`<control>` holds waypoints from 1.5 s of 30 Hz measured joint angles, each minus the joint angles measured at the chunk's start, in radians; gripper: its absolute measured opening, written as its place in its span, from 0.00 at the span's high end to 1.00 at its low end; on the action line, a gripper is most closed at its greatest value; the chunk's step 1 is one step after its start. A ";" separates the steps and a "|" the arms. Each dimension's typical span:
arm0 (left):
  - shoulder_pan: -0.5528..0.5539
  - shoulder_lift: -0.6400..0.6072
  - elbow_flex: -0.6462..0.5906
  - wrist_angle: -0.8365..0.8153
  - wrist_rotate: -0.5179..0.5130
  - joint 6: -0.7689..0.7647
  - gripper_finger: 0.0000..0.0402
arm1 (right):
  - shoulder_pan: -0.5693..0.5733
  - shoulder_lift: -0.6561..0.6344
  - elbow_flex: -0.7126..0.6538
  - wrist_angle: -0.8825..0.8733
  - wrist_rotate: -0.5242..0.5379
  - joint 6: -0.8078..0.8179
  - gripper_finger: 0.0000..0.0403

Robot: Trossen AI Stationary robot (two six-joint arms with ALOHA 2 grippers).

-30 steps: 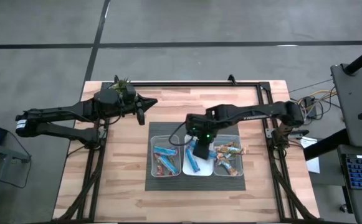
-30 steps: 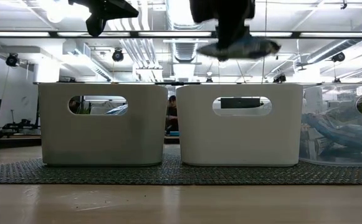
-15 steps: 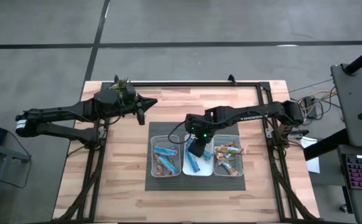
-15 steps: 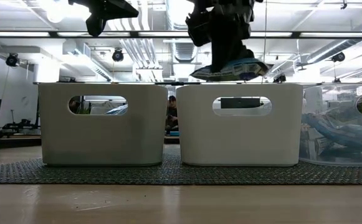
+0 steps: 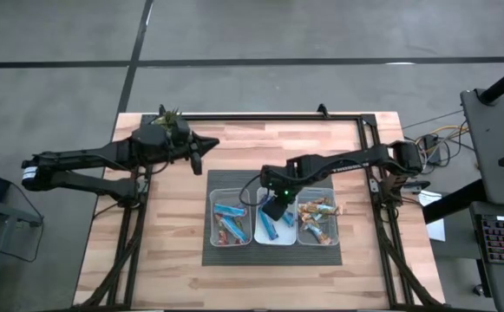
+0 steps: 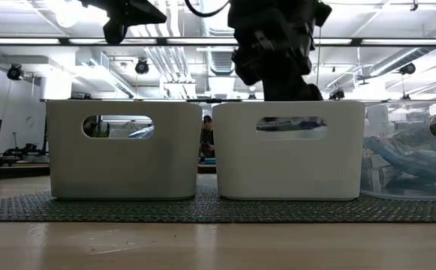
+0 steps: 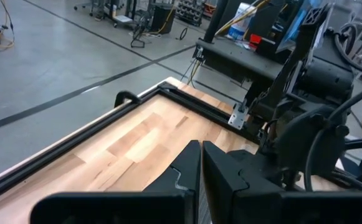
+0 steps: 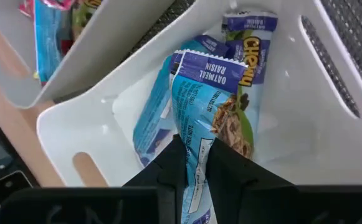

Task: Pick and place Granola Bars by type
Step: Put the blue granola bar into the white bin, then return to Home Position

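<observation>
While the left pincer [image 5: 201, 156] hangs with fingers pressed together above the wooden table [image 5: 173, 243] near its far left corner, the right pincer [image 8: 193, 163] sits lowered into the middle bin [image 8: 280, 134], a white smooth-walled plastic rectangle on the dark woven mat [image 5: 208, 251] toward the table's near edge. Its fingers pinch a slim, glossy blue oatmeal-raisin granola bar [image 8: 209, 115], lying over similar blue bars [image 8: 249, 40] inside.

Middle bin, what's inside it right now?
The middle bin holds blue granola bars, plus the oatmeal raisin bar pinched in the right gripper. That bar hides whatever lies under it.
</observation>
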 joint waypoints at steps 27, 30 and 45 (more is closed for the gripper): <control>0.000 0.000 -0.037 0.009 0.000 -0.050 1.00 | 0.003 0.000 -0.013 0.066 -0.121 0.066 0.85; 0.000 0.000 -0.037 0.009 0.000 -0.050 1.00 | 0.003 0.000 -0.014 0.071 -0.125 0.066 0.80; 0.000 0.000 -0.037 0.009 0.000 -0.050 1.00 | 0.003 0.000 -0.016 0.085 -0.096 -0.026 0.67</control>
